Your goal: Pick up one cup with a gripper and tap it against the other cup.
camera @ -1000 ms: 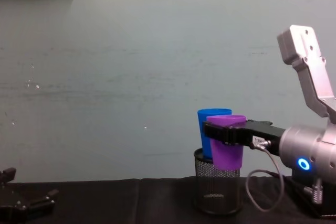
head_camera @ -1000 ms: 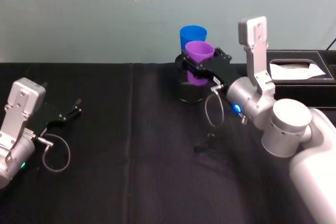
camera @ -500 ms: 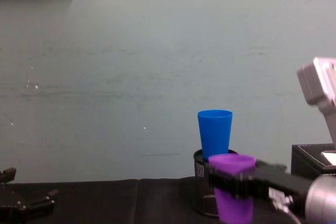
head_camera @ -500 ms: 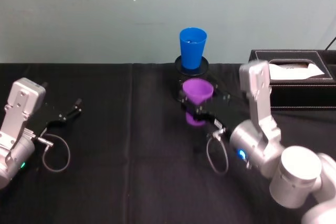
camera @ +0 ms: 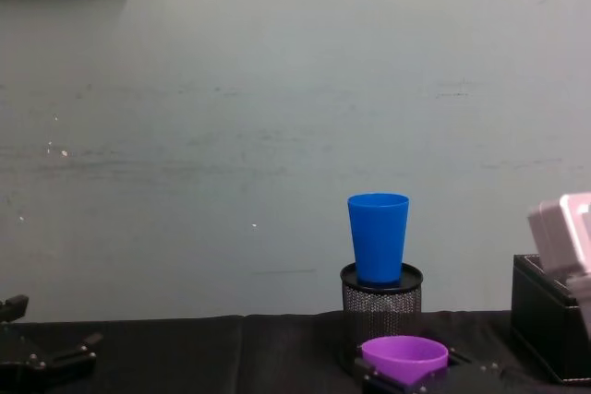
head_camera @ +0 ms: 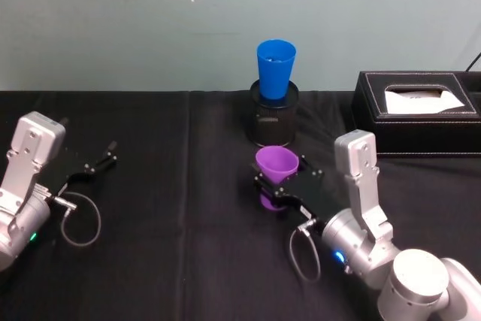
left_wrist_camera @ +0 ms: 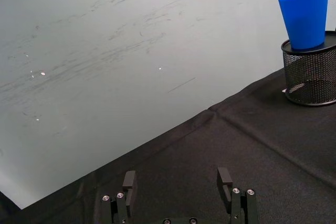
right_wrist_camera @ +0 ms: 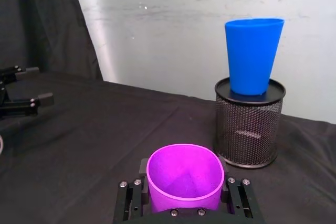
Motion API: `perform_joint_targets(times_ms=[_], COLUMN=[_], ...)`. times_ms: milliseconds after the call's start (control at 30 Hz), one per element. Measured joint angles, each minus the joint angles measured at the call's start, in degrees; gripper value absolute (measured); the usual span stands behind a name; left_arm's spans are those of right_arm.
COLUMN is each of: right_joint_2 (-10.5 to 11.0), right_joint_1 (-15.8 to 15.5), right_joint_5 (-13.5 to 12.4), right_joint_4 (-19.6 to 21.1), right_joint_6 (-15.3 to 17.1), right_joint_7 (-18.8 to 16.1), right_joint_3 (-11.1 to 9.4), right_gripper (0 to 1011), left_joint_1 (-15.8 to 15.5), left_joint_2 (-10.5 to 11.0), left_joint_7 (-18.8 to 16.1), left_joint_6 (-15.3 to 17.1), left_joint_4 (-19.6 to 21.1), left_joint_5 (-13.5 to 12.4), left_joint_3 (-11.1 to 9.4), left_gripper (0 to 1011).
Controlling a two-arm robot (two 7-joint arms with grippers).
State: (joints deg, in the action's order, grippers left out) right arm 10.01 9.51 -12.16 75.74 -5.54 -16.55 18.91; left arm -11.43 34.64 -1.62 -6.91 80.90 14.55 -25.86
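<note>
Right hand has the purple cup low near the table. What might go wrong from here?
1. The blue cup stands on top of a mesh pen holder, not on the table; a firm tap could tip it off.
2. The right hand grips the purple cup below its rim; a knock could twist it in the grip.
3. Approaching low would hit the holder instead.
</note>
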Motion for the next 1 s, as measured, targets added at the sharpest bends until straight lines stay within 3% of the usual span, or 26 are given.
perform_joint_targets(times_ms=[133, 300, 500, 767, 833, 1000], right_joint_2=[-0.3, -0.5, -0.2, 0.0, -0.3, -0.4], right_joint_1=[-0.2, -0.5, -1.7, -4.7, -5.5, -5.8], right_joint_5=[0.1, 0.2, -0.4, -0.8, 0.9, 2.8], right_joint_4=[-0.3, 0.2, 3.9, 10.6, 11.5, 11.5], right_joint_6=[-0.1, 0.0, 1.2, 3.2, 3.2, 3.2], right_joint_7=[0.0, 0.1, 0.6, 6.4, 10.2, 12.8], right_joint_3=[0.0, -0.3, -1.5, -6.4, -8.8, -10.6], right_gripper=[738, 855, 998, 1003, 1003, 1003], left_joint_1=[0.0, 0.0, 0.0, 0.0, 0.0, 0.0], left_joint_2=[0.0, 0.0, 0.0, 0.0, 0.0, 0.0], left_joint_7=[0.0, 0.0, 0.0, 0.0, 0.0, 0.0], left_joint_6=[0.0, 0.0, 0.0, 0.0, 0.0, 0.0], left_joint_4=[0.0, 0.0, 0.0, 0.0, 0.0, 0.0], left_joint_5=[0.0, 0.0, 0.0, 0.0, 0.0, 0.0], left_joint_3=[0.0, 0.0, 0.0, 0.0, 0.0, 0.0], left_gripper=[1000, 1000, 1000, 1000, 1000, 1000])
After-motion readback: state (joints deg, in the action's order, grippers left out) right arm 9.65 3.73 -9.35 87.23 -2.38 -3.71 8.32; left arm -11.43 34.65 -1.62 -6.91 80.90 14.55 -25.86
